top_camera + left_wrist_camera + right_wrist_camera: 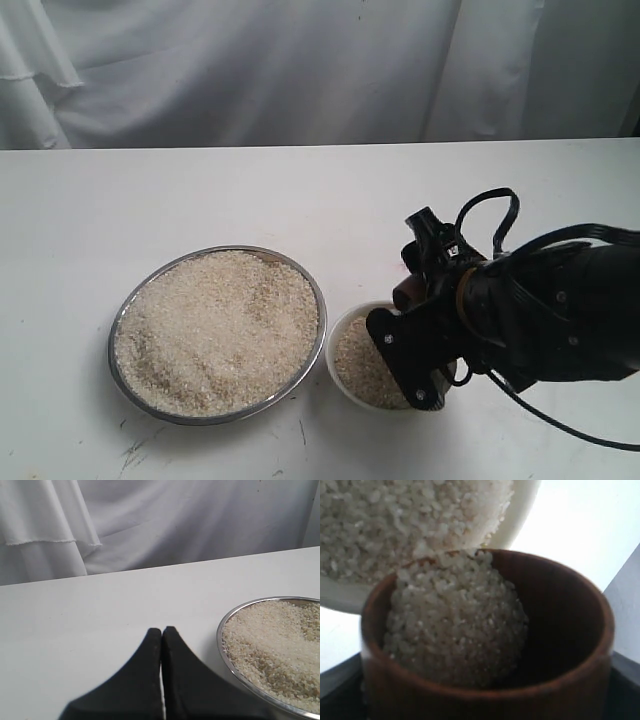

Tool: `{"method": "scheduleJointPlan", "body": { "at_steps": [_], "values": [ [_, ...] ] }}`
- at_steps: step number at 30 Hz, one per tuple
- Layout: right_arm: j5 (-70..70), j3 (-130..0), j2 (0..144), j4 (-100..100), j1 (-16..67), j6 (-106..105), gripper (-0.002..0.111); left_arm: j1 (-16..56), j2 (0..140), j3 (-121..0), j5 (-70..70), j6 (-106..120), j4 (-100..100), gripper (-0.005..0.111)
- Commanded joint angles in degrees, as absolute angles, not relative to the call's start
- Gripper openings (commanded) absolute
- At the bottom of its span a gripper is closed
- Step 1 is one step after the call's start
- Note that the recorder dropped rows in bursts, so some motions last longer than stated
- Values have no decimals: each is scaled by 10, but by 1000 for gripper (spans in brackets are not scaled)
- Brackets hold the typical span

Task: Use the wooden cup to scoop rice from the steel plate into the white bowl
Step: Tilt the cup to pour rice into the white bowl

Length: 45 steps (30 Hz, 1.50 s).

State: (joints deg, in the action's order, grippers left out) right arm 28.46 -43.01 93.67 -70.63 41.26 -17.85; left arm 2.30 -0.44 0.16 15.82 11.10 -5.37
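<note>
Your right gripper (412, 310) is over the white bowl (338, 385), its jaws closed on the wooden cup (406, 294) from either side. In the exterior view only a sliver of brown wood shows between the black fingers. The right wrist view shows the cup tipped toward the bowl. The rice (455, 630) inside it is banked up against the lip nearest the bowl, and the bare dark wood of the far inner wall is exposed. Just past that lip you see the bowl's cream rim, with grains already heaped inside.

The bowl stands on the counter (300, 200) just beside the steel plate (296, 390), on its right in the exterior view. The plate carries a broad, uneven mound of rice that reaches almost to its rim.

Your left gripper (162, 630) hangs above bare counter near the plate's edge, jaws pressed together with nothing between them. A white cloth (250, 70) drapes behind the counter.
</note>
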Motion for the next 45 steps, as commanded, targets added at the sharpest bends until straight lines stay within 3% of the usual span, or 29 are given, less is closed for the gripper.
{"method": "scheduleJointPlan", "body": {
  "at_steps": [1,45],
  "values": [
    [287,-434,936,-730,423,-174,0,27,0,0,152,109,-54,0],
    [390,-437,949,-910,477,-151,0,27,0,0,152,109,-54,0]
  ]
}}
